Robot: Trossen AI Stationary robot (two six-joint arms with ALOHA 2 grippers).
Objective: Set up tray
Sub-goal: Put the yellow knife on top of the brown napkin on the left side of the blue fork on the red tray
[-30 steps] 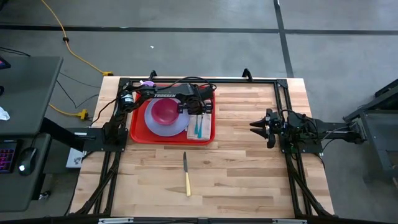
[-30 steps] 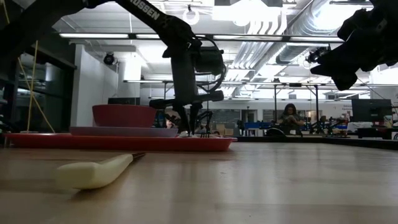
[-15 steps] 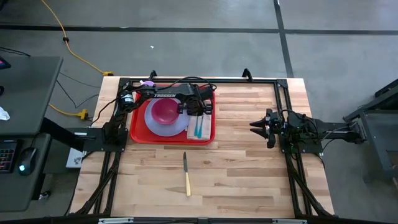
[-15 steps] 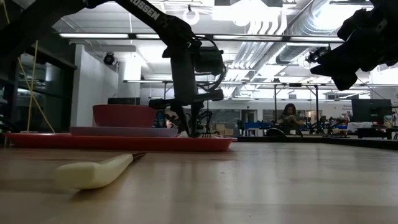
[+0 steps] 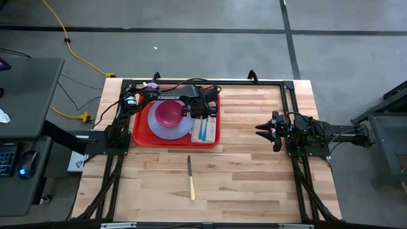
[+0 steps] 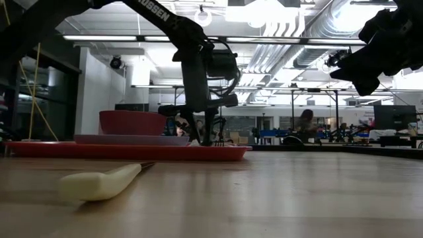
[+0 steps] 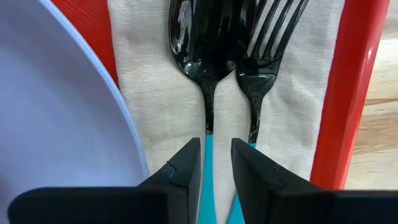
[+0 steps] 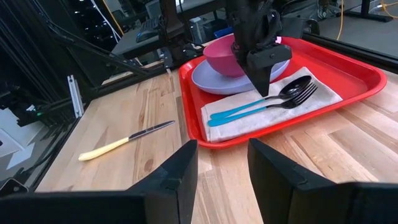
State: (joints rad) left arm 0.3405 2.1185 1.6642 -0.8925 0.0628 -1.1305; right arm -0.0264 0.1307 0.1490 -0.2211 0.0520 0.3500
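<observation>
The left gripper (image 7: 216,163) hangs low over the red tray (image 5: 141,135), its fingers (image 7: 185,168) slightly parted astride the turquoise handle of the spoon (image 7: 203,56) and gripping nothing. Directly beneath it the spoon and a fork (image 7: 265,50) lie side by side on a beige napkin (image 7: 149,93); just beside it sits the lavender plate (image 5: 159,128) bearing a pink bowl (image 5: 168,113). The right gripper (image 5: 262,129) waits well off to the side above bare wood, fingers apart and empty, while a cream-handled knife (image 5: 191,180) lies on the table (image 5: 254,184) outside the tray.
</observation>
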